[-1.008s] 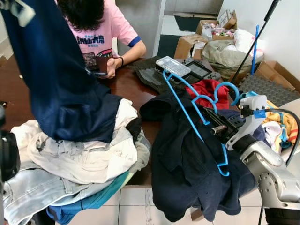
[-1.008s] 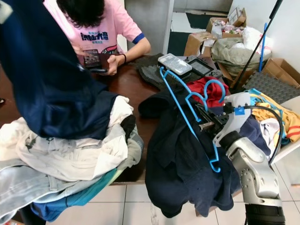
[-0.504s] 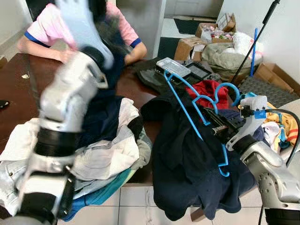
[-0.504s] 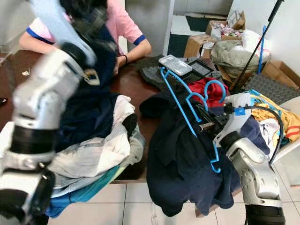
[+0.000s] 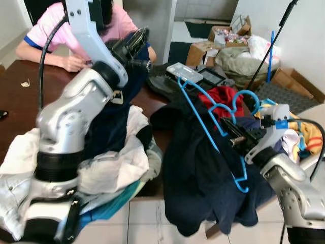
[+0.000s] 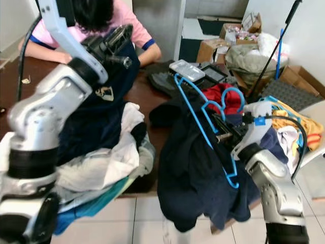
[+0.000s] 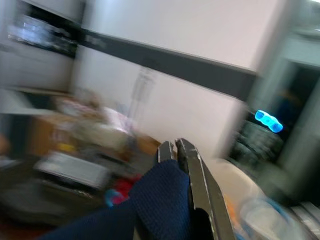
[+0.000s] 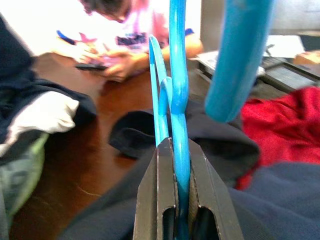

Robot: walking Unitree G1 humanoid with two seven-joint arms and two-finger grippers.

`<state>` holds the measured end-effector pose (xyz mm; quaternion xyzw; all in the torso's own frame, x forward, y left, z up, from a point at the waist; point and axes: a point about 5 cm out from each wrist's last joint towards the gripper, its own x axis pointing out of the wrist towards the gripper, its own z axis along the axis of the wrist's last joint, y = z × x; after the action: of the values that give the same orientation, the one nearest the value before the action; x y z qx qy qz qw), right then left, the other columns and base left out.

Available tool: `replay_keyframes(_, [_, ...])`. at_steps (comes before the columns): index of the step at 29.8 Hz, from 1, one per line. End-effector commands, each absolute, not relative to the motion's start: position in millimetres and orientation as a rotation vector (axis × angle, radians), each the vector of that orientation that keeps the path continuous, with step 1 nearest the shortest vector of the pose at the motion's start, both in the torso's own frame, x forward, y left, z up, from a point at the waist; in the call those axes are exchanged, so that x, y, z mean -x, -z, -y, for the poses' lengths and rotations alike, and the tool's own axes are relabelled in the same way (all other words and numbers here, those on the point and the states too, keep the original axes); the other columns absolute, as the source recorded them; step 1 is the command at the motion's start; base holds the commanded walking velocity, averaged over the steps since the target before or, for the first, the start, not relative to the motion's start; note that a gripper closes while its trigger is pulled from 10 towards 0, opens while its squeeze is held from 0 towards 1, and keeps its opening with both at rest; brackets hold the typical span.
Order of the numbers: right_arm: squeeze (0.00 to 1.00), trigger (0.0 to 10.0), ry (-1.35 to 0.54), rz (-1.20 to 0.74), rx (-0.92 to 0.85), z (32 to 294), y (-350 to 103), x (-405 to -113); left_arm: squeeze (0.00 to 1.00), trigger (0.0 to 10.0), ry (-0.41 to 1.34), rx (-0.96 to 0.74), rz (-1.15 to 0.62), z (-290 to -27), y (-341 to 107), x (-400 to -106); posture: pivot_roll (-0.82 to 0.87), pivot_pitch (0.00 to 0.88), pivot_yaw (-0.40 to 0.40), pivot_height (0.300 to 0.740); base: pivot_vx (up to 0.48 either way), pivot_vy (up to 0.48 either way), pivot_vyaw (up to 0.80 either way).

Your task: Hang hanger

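Cluttered room, dark wooden worktop [image 5: 20, 96] heaped with laundry; a person in a pink shirt [image 5: 114, 23] sits at its far side, cardboard boxes beyond. Far left, a pile of pale clothes [image 5: 111, 162] lies on the near edge of the worktop. Above it the left arm is raised, left claw [image 5: 133, 44] clenched on a fold of a navy garment [image 5: 109, 122] that hangs down from it onto the pile; the left wrist view shows the black fingers [image 7: 192, 172] pinched together over that blue cloth. Further right, a dark jacket [image 5: 203, 183] drapes over the worktop edge toward the tiled floor. Against it sits the blue hanger [image 5: 216, 122], task item, gripped by the right claw [image 5: 234, 136], which is clenched on one of its thin bars; the right wrist view shows the bar [image 8: 179, 125] squeezed between the two pads. Hanger long axis runs diagonally, from the far upper left near a grey device [image 5: 186, 72] down to the near lower right, hook [image 5: 247, 99] curling up just above the claw beside a red cloth [image 5: 223, 96]. Key relation: navy garment lies well to the left of the hanger, so the left arm is nearer the garment and the right arm already has the hanger; likely the two must be brought together, garment opening toward the hanger's far upper end.
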<state>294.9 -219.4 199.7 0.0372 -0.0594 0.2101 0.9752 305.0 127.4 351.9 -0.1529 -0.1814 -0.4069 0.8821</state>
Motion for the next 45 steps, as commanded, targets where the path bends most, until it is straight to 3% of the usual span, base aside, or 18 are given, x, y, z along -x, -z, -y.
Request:
replay_keyframes(1, [0.00,10.0,-0.411,0.115,-0.060,224.8,-199.8,-291.7,0.00,0.2,1.048,0.276,0.363,-132.3,-353.2,-282.5,0.07,0.115,-0.036,0.740,0.000,0.000,0.00])
replay_keyframes(2, [0.00,10.0,-0.410,0.114,-0.060,225.1,-199.6,-291.6,0.00,1.1,1.172,0.235,0.345,-139.5,-349.0,-264.7,0.07,0.116,-0.035,0.740,0.000,0.000,0.00])
replay_keyframes(4, [0.00,10.0,-0.410,0.113,-0.061,225.2,-199.4,-291.6,0.00,1.1,1.249,0.206,0.331,-143.0,-346.1,-252.9,0.07,0.116,-0.035,0.740,0.000,0.000,0.00])
replay_keyframes(5, [0.00,10.0,-0.410,0.112,-0.063,224.9,-198.9,-291.6,0.00,0.0,1.365,0.200,0.285,-153.4,-341.9,-231.0,0.08,0.121,-0.034,0.740,0.000,0.000,0.00])
replay_keyframes(6, [0.00,10.0,-0.410,0.112,-0.063,224.8,-198.8,-291.6,0.00,0.0,1.380,0.204,0.276,-155.5,-341.5,-227.4,0.08,0.121,-0.034,0.740,0.000,0.000,0.00])
replay_keyframes(12, [0.00,10.0,-0.414,0.106,-0.067,223.4,-196.6,-290.9,0.00,0.0,1.300,0.149,0.265,-196.6,-351.6,-211.8,0.09,0.131,-0.036,0.740,0.000,0.000,0.00])
replay_keyframes(15, [0.00,10.0,-0.418,0.101,-0.068,223.4,-195.4,-291.2,0.00,0.0,1.207,0.027,0.123,-220.4,-347.1,-200.6,0.10,0.132,-0.038,0.740,0.000,0.000,0.00])
replay_keyframes(20, [0.00,10.0,-0.421,0.099,-0.068,223.8,-195.3,-292.4,0.00,0.0,1.213,0.010,-0.002,-219.4,-336.2,-191.2,0.11,0.134,-0.039,0.740,0.000,0.000,0.00])
replay_keyframes(26, [0.00,10.0,-0.429,0.095,-0.067,223.6,-194.5,-294.9,0.00,0.0,1.403,0.079,-0.426,-184.6,-266.0,-154.1,0.11,0.129,-0.044,0.740,0.000,0.000,0.00])
replay_keyframes(28, [0.00,10.0,-0.431,0.094,-0.066,223.4,-194.1,-295.5,0.00,0.0,1.395,0.078,-0.522,-182.8,-249.9,-147.0,0.11,0.127,-0.045,0.740,0.000,0.000,0.00])
replay_keyframes(35, [0.00,10.0,-0.433,0.093,-0.065,224.3,-194.1,-294.3,0.00,0.2,1.275,-0.004,-0.584,-195.2,-236.1,-152.9,0.11,0.121,-0.044,0.740,0.000,0.000,0.00])
replay_keyframes(36, [0.00,10.0,-0.434,0.092,-0.064,224.6,-193.8,-293.9,0.00,2.0,1.212,-0.034,-0.581,-200.7,-232.6,-159.4,0.11,0.120,-0.045,0.740,0.000,0.000,0.00])
replay_keyframes(37, [0.00,10.0,-0.436,0.090,-0.064,224.5,-193.1,-293.1,0.00,9.9,1.109,-0.083,-0.555,-208.2,-230.1,-171.9,0.10,0.119,-0.044,0.740,0.000,0.000,0.00])
replay_keyframes(43, [0.00,10.0,-0.443,0.084,-0.066,222.9,-190.4,-291.5,0.00,10.0,0.921,-0.188,-0.512,-221.7,-228.6,-191.7,0.10,0.117,-0.049,0.740,0.000,0.000,0.00])
replay_keyframes(44, [0.00,10.0,-0.446,0.082,-0.066,222.4,-189.9,-291.5,0.17,10.0,0.883,-0.189,-0.483,-223.8,-231.8,-196.6,0.10,0.117,-0.050,0.740,0.000,0.000,0.00])
replay_keyframes(45, [0.00,10.0,-0.446,0.082,-0.066,222.4,-189.9,-291.5,0.17,10.0,0.883,-0.189,-0.483,-223.8,-231.8,-196.6,0.10,0.117,-0.050,0.740,0.000,0.000,0.00])
